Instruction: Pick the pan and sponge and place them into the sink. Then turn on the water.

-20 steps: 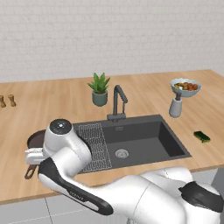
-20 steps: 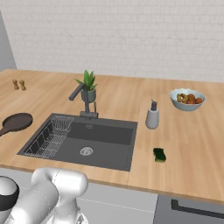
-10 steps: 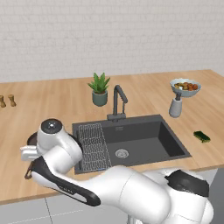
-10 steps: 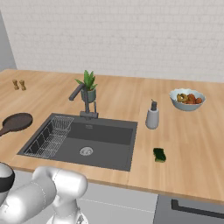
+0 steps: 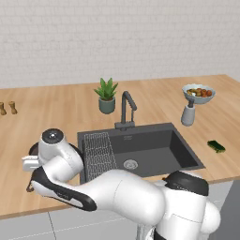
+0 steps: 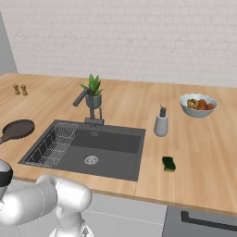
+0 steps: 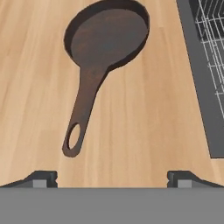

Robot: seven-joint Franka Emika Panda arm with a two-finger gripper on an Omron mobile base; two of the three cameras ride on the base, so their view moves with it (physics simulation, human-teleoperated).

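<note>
Swinging farther left across the earlier frames, our arm now hangs over the wooden counter [image 6: 115,109] beside the sink [image 6: 111,152], which holds nothing yet. We see the pan [image 7: 107,41] lying flat on the counter left of the sink, its long handle [image 7: 83,109] pointing toward us. Our gripper [image 7: 111,177] hovers above it, fingers spread wide, holding nothing. The pan looks rigid and fairly heavy; we judge the mid-handle the best hold. The small sponge [image 6: 168,163] lies right of the sink.

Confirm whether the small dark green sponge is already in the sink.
No. The small dark green rectangular sponge lies on the wooden counter, to the right of the dark grey recessed sink.
</note>
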